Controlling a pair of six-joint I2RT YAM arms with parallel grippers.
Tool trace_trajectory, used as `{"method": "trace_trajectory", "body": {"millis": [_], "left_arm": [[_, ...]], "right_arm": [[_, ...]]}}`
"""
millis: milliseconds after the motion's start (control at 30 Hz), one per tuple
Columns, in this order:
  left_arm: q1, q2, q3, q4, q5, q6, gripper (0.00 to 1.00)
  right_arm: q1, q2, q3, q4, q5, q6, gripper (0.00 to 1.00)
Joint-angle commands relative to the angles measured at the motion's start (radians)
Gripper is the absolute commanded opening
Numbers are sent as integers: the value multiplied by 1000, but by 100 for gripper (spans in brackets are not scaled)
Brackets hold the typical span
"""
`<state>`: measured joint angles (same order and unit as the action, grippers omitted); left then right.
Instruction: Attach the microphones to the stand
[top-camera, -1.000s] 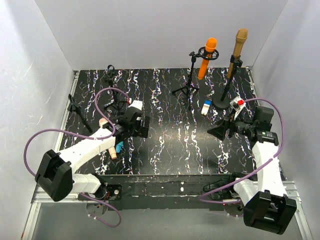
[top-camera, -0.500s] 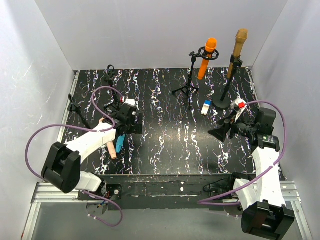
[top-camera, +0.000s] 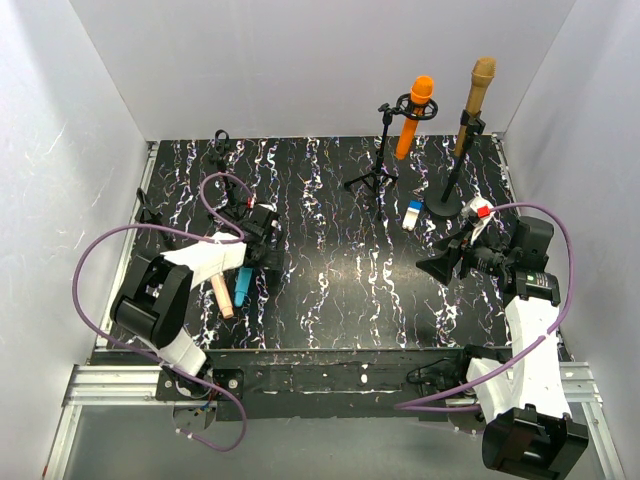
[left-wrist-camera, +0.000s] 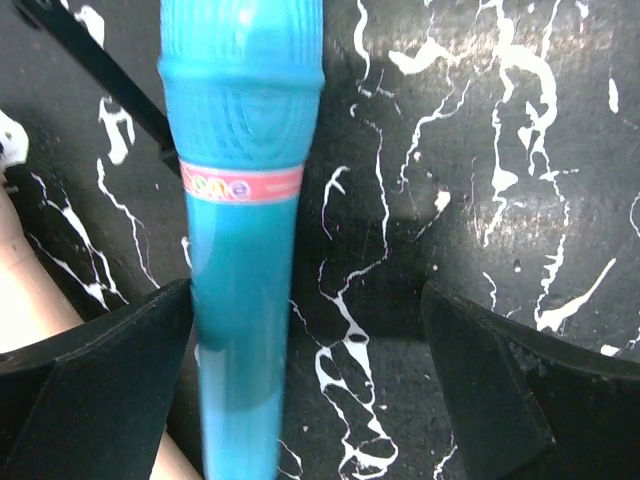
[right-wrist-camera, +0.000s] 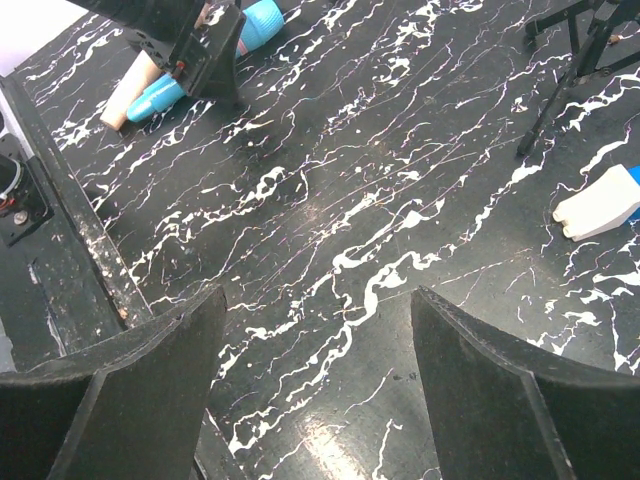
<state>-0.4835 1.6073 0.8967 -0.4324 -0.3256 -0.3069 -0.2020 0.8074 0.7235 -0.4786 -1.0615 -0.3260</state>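
Note:
The orange microphone (top-camera: 421, 100) stands in the tripod stand (top-camera: 376, 172) at the back. The gold-bronze microphone (top-camera: 478, 90) stands in the round-base stand (top-camera: 446, 204). The light blue microphone (top-camera: 243, 288) and the pale pink-beige microphone (top-camera: 220, 296) lie side by side on the table at the left. My left gripper (top-camera: 260, 252) is low over the blue microphone. In the left wrist view the gripper (left-wrist-camera: 305, 400) is open and the blue microphone (left-wrist-camera: 245, 200) lies between the fingers, against the left one. My right gripper (top-camera: 445, 262) is open and empty at the right.
Two empty black stands (top-camera: 222, 150) (top-camera: 155, 215) are at the far left. A small blue-and-white block (top-camera: 413, 214) lies by the round base; it also shows in the right wrist view (right-wrist-camera: 600, 205). White walls enclose the table on three sides.
My left gripper has moved left and down over the blue microphone. The right gripper shifted slightly, then held still.

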Motion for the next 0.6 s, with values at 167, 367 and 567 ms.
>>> {"method": "trace_trajectory", "body": {"millis": [167,367,567], "left_arm": [[3,20,33,17,39,-5,65],[3,-4,30,14,109,-8,24],[3,-99,21,29,190,-3,10]], "right_arm": [[-4,-11,30,-14,-18,-19,81],[-4,-7,28,-14,-17,-21,81],[-4,-2,28,-15,-18,-22,81]]}}
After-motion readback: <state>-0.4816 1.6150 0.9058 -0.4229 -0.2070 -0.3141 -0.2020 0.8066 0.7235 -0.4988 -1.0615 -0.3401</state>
